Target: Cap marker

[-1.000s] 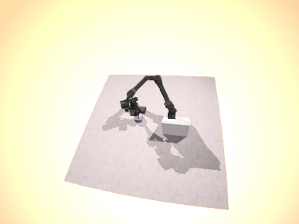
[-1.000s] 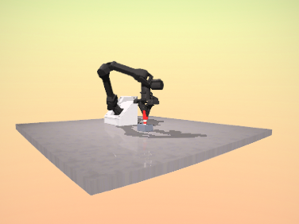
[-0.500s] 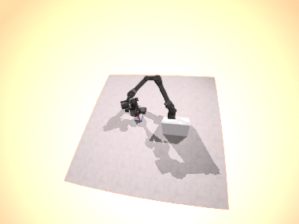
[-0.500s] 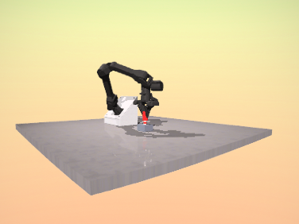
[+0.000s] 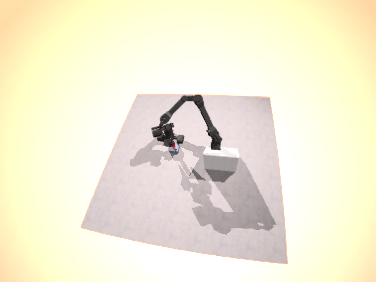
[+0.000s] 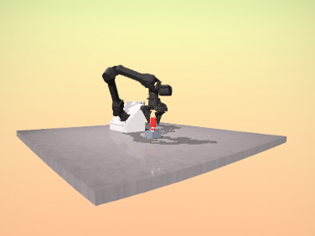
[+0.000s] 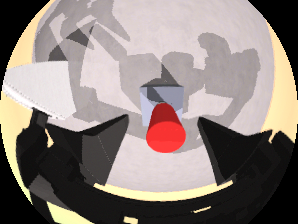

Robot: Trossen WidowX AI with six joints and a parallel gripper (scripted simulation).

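Observation:
The red cap [image 6: 153,122] [image 7: 166,137] [image 5: 173,146] sits upright on top of the marker [image 6: 152,130]. Only a short white and red stretch of the marker shows below it. The marker stands in the blue-grey holder block [image 6: 152,135] [image 7: 175,94] [image 5: 174,152]. Whether the cap is fully down cannot be told for certain. My gripper [image 7: 164,119] [image 6: 153,116] [image 5: 174,142] is open around the upper part of the cap, pointing down. In the wrist view, a gap shows on each side between the fingers and the cap.
The white base block [image 5: 221,160] [image 6: 129,119] [image 7: 42,85] of the arm stands beside the holder block, on the same table [image 5: 125,210] [image 6: 92,167]. The arm arches above from this base, and its shadows fall across the table.

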